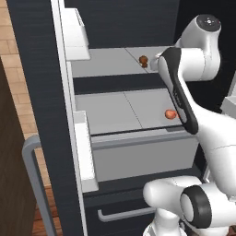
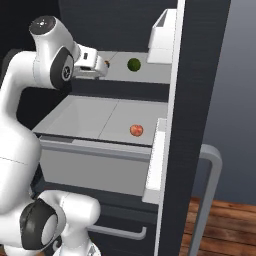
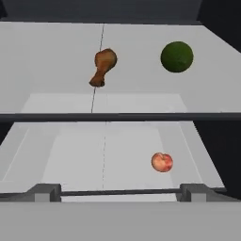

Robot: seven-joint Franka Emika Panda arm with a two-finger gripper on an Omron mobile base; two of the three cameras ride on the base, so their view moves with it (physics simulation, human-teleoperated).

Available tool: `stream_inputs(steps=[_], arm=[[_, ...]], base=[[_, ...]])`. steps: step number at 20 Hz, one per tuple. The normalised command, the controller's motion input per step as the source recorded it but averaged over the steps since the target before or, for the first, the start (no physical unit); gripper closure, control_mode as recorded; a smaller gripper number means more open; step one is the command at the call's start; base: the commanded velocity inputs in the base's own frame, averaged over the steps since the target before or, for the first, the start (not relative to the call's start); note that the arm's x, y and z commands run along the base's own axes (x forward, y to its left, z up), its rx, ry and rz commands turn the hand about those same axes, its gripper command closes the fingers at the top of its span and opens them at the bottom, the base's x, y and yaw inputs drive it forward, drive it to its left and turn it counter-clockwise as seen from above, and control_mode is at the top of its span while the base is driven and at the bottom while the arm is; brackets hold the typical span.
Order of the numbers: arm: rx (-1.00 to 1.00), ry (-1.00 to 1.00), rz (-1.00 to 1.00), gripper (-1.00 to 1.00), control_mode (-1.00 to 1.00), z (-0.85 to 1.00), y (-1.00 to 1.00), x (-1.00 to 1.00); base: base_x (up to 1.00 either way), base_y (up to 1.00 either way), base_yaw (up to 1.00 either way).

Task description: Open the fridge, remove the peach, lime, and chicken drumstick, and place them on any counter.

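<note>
The fridge (image 1: pixel 39 69) stands with both doors swung wide. On its upper pale shelf lie the brown chicken drumstick (image 3: pixel 103 66) (image 1: pixel 144 60) and, to its right, the dark green lime (image 3: pixel 177 57) (image 2: pixel 134 64). The orange-red peach (image 3: pixel 162 162) (image 1: pixel 170 114) (image 2: pixel 136 130) rests on the lower shelf, toward the right front. My gripper (image 2: pixel 102 69) hovers open at the front of the upper shelf, level with the drumstick and short of it, holding nothing.
Door bins (image 1: pixel 85 152) (image 2: pixel 155 165) jut from the open doors on both sides of the opening. Long grey bar handles (image 1: pixel 32 175) (image 2: pixel 210 190) stick out lower down. A drawer with a horizontal handle (image 1: pixel 124 213) sits under the shelves. A brown wooden cabinet (image 1: pixel 11 184) stands at left.
</note>
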Motion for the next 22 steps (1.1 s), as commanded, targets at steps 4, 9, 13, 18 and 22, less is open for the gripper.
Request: stream_inputs(steps=[4, 9, 13, 18, 22], arm=[[0.00, 0.10, -0.07, -1.00, -1.00, 0.00, 0.20, 0.61], [0.00, 0.09, -0.07, -1.00, -1.00, 0.00, 0.12, 0.58], [0.00, 0.03, -0.06, -1.00, -1.00, -0.06, 0.00, 0.59], [0.00, 0.00, -0.06, -1.00, -1.00, -0.17, 0.00, 0.58], [0.00, 0.00, -0.03, -1.00, -1.00, -0.15, 0.00, 0.37]], base=[[0.00, 0.00, 0.00], [0.00, 0.00, 0.00], [0.00, 0.00, 0.00], [0.00, 0.00, 0.00], [0.00, 0.00, 0.00]])
